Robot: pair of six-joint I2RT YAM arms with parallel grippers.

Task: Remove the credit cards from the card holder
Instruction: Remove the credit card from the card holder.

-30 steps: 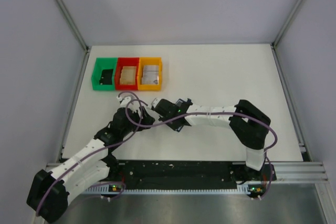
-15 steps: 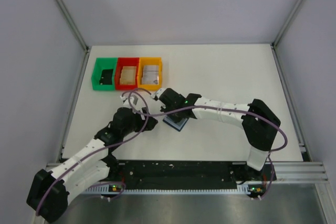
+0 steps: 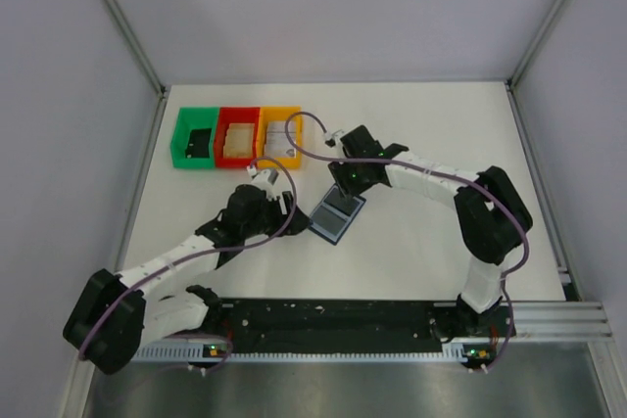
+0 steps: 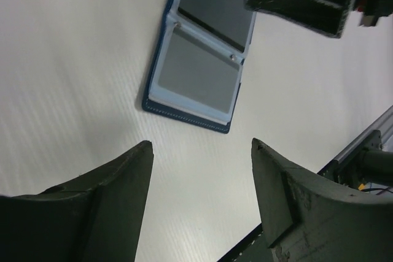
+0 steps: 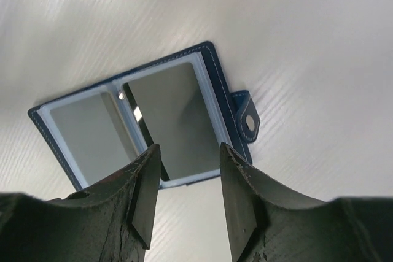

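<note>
Dark left fingers [image 4: 142, 157] stand spread and empty just left of the card holder [image 3: 336, 214], which lies open around the middle of the desk [image 3: 441, 242]. The right fingers [image 5: 150, 164], parted and empty, hover over its far panel. The flush credit cards [image 5: 172, 118] offer little edge, so a pinch may slip or drag the holder.
</note>
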